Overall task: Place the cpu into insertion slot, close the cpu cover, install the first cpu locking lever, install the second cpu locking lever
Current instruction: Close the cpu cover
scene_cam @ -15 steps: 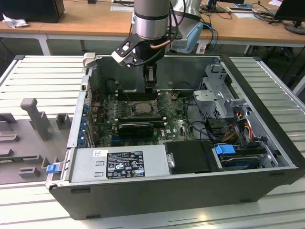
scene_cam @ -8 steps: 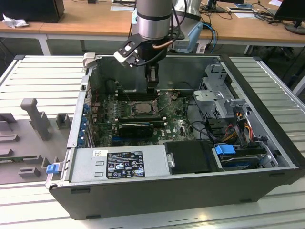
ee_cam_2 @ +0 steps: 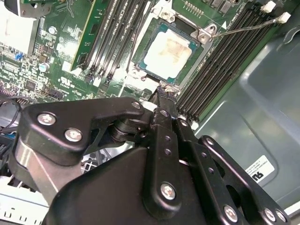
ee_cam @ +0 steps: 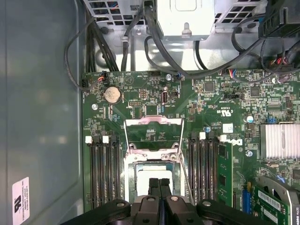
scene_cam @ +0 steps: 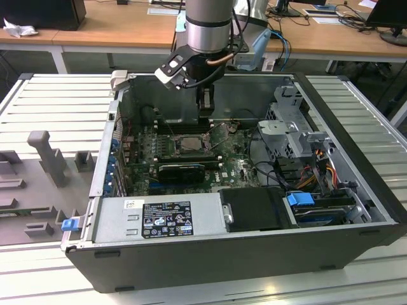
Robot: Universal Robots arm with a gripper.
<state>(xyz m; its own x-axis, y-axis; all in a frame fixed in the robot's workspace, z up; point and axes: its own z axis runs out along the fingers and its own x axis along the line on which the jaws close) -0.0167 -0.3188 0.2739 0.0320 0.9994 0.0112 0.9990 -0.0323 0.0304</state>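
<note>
The cpu (ee_cam_2: 168, 50), a pale silver square with a green border, lies in the insertion slot (ee_cam_2: 140, 63) on the green board. In the exterior view the slot (scene_cam: 189, 143) is at the middle of the open computer case. The cpu cover (ee_cam: 152, 122), a thin metal frame with a cut-out middle, stands flipped open beside the slot. A thin wire locking lever (ee_cam_2: 243, 27) sticks out from one corner of the slot. My gripper (ee_cam: 159, 183) hangs just above the slot's edge with its black fingers (ee_cam_2: 162, 96) pressed together and nothing between them. It hangs near the case's back wall (scene_cam: 205, 109).
Long black memory slots (ee_cam: 104, 168) flank the socket on both sides. A black card (scene_cam: 181, 170) lies in front of it. A silver heatsink (ee_cam: 280, 140), a power supply (scene_cam: 159, 219), a drive cage (scene_cam: 289, 136) and loose cables (ee_cam: 140, 42) crowd the case.
</note>
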